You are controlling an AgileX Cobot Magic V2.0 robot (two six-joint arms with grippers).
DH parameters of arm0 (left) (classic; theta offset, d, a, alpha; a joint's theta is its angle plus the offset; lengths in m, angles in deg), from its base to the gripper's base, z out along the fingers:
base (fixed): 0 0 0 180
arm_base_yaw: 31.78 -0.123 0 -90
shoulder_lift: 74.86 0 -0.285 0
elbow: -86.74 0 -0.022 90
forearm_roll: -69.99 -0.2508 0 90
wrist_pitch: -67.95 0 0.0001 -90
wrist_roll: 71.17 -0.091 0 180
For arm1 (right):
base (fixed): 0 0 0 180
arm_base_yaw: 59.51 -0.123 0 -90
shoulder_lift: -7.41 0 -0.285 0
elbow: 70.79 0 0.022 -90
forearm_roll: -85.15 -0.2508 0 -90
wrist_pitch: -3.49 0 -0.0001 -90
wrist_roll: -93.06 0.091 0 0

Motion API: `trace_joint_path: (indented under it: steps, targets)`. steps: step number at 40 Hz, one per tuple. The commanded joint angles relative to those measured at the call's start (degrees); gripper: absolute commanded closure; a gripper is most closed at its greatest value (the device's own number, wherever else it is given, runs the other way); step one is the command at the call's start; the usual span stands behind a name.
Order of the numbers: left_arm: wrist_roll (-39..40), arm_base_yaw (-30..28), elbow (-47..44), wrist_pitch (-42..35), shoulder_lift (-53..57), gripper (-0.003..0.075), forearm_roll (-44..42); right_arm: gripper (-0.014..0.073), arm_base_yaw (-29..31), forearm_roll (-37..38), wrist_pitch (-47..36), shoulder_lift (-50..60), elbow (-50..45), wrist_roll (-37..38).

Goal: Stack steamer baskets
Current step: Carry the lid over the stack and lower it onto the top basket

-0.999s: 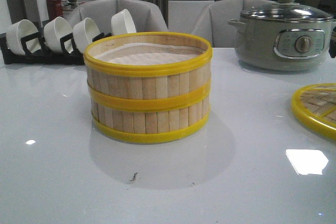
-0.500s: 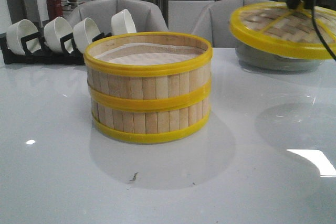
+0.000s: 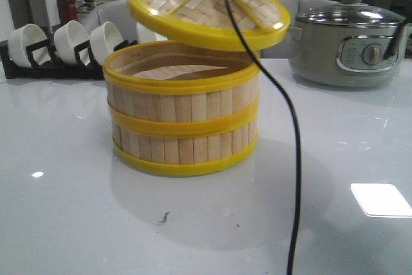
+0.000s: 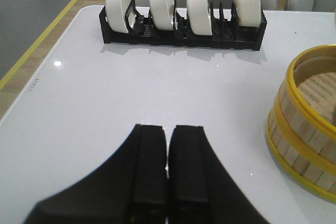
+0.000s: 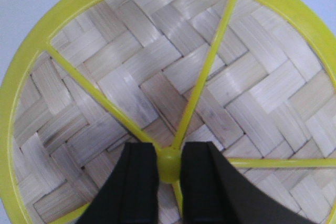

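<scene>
Clamped on the lid's (image 5: 173,93) yellow center knob, the right gripper (image 5: 169,166) holds the woven disc tilted above the stacked baskets (image 3: 182,111). Left gripper (image 4: 168,150) fingers together, over the table (image 4: 94,93).

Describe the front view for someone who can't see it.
A woven yellow-rimmed lid hangs tilted just above two stacked steamer baskets on a glossy white table. Behind stand a rack of white bowls and a grey electric pot.

A glossy white table (image 3: 64,223) carries the stacked steamer baskets (image 3: 182,123) at centre. A black rack of white bowls (image 3: 58,46) stands at ten o'clock, and a grey electric pot (image 3: 351,46) at two o'clock.
</scene>
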Motion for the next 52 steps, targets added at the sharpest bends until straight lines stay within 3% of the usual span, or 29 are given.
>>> trace_joint_path:
  steps: [1, 13, 52]
  targets:
    - [0.7, 0.1, 1.8, -4.5, 0.2, 0.0635, 0.2, 0.0537, -1.3, -0.8, -1.8, 0.7, 5.0, -0.2]
    - [0.7, 0.1, 1.8, -4.5, 0.2, 0.0635, 0.2, 0.0537, -2.8, -0.8, 0.0, -4.1, 7.9, -0.2]
    - [0.7, 0.1, 1.8, -4.5, 0.2, 0.0635, 0.2, 0.0522, -2.8, -0.8, 2.8, -4.2, 7.9, -0.2]
